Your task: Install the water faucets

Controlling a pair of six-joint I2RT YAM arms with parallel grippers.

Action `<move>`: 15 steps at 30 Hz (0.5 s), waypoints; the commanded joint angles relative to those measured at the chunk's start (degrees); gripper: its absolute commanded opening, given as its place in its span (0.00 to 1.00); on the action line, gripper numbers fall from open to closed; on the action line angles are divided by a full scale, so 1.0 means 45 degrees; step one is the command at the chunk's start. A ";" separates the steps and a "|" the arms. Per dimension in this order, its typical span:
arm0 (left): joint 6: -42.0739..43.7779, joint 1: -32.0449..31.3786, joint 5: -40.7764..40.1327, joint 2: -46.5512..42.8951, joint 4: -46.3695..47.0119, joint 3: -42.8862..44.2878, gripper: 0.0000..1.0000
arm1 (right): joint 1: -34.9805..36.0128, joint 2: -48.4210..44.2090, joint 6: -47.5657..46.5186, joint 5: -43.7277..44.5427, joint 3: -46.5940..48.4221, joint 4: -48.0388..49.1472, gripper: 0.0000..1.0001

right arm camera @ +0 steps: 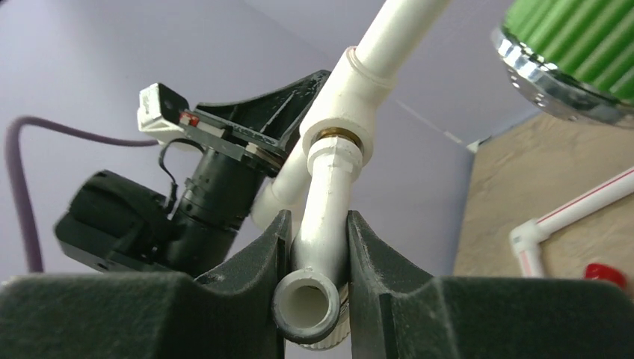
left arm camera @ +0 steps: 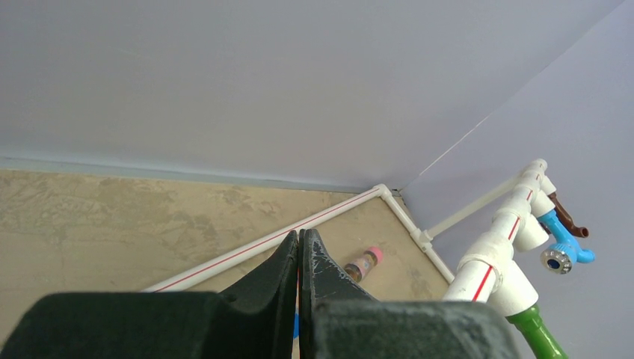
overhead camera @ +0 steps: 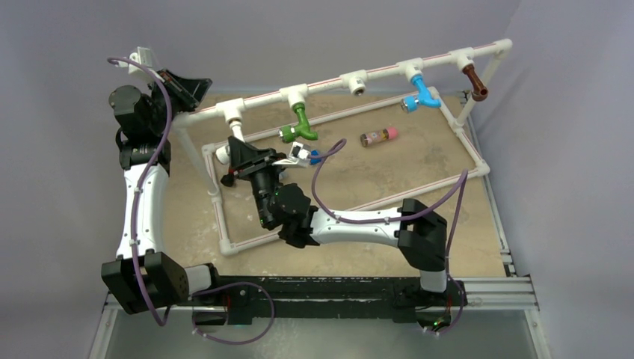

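Inspected remotely: I find the left arm point(overhead camera: 139, 209) and right arm point(overhead camera: 357, 226) identically built, with glossy white link shells between boxy black joint housings. A purple cable point(right arm camera: 19, 202) runs along each. Left hand point(left arm camera: 299, 250) and right hand point(right arm camera: 318, 247) have matte black, grainy wedge fingers point(right arm camera: 254, 254). The left wrist bears a white module point(right arm camera: 160, 105) with a red mark.

No legible text, brand, number or sign anywhere. Printed band on the small pink-capped bottle point(overhead camera: 377, 137) lying on the desk point(overhead camera: 448, 196): too small and blurred to make out. Red stripes along the white pipe frame point(overhead camera: 326, 84): plain lines, no lettering.
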 commanded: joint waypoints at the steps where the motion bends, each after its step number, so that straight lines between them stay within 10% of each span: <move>1: 0.0006 -0.0099 0.1227 0.1450 -0.4880 -0.1858 0.00 | 0.0029 -0.1171 0.5402 -0.1151 -0.0040 0.1281 0.00; 15: -0.0011 -0.0100 0.1206 0.1399 -0.4862 -0.1896 0.00 | -0.0496 -0.1573 1.0862 -0.1919 -0.0527 0.1180 0.00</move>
